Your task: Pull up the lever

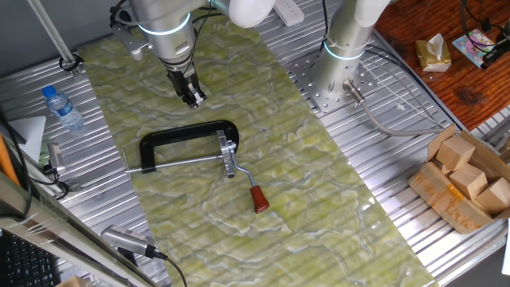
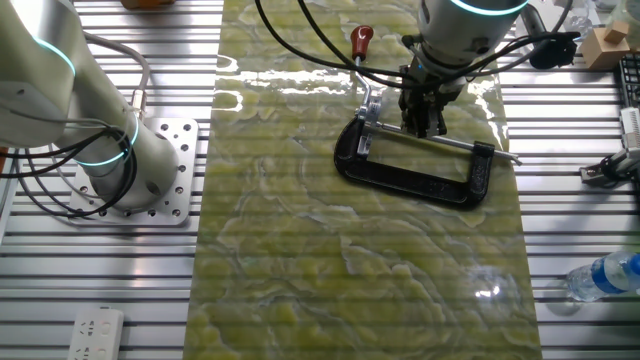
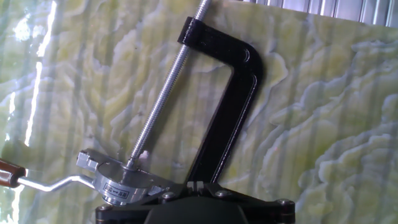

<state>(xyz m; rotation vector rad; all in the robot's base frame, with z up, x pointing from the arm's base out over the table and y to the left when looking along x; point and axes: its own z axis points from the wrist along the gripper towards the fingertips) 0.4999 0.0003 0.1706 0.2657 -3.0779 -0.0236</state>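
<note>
A black C-shaped clamp [image 1: 187,131] [image 2: 410,175] [image 3: 231,99] lies flat on the green mat [image 1: 319,199]. Its long silver rod [image 1: 179,163] spans the opening. The lever [image 1: 245,177] [image 2: 366,75] [image 3: 56,183] is a thin bent silver arm ending in a dark-red knob [image 1: 260,199] [image 2: 361,40] [image 3: 9,173]; it lies low against the mat. My gripper [image 1: 193,99] [image 2: 422,125] [image 3: 195,185] hangs above the clamp, its fingertips together and holding nothing. In the hand view they sit over the frame's end beside the silver screw head [image 3: 124,183], well right of the knob.
A second arm's base [image 1: 343,48] [image 2: 100,150] stands on the slatted metal table. A water bottle [image 1: 62,108] [image 2: 605,275] lies off the mat. A cardboard box of wooden blocks [image 1: 466,175] sits at one side; a power strip [image 2: 97,335] lies near the edge.
</note>
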